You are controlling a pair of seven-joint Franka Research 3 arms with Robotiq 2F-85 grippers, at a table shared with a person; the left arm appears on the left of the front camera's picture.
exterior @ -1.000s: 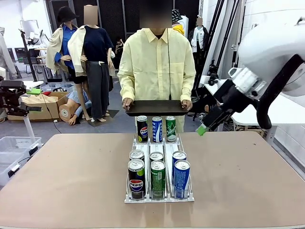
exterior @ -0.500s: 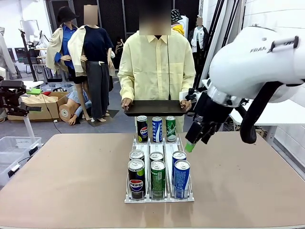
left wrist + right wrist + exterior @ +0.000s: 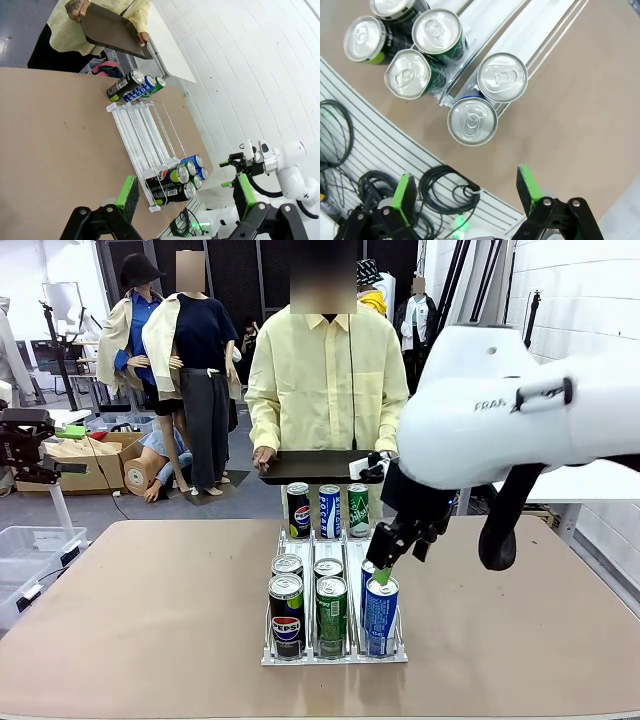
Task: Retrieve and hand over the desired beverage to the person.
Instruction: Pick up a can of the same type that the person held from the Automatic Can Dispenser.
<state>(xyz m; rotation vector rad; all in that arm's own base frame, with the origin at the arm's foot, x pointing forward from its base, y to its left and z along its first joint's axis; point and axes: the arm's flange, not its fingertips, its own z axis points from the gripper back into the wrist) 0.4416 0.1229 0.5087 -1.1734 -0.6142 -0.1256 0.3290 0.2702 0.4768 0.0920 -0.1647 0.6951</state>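
Cans (image 3: 331, 605) stand in a wire rack (image 3: 335, 656) on the table (image 3: 140, 620), six at its near end and three at its far end. We hang our right hand (image 3: 384, 568) with its fingers spread and nothing between them, the green tips just above the near blue can (image 3: 381, 618). A second blue can (image 3: 502, 77) sits right behind that one. Beyond the hand, past the far cans, the person (image 3: 328, 380) holds a dark tray (image 3: 325, 467) level at the table's edge. Our left hand (image 3: 186, 192) is spread too and empty. It hangs above the table, with the rack ahead of it and well apart.
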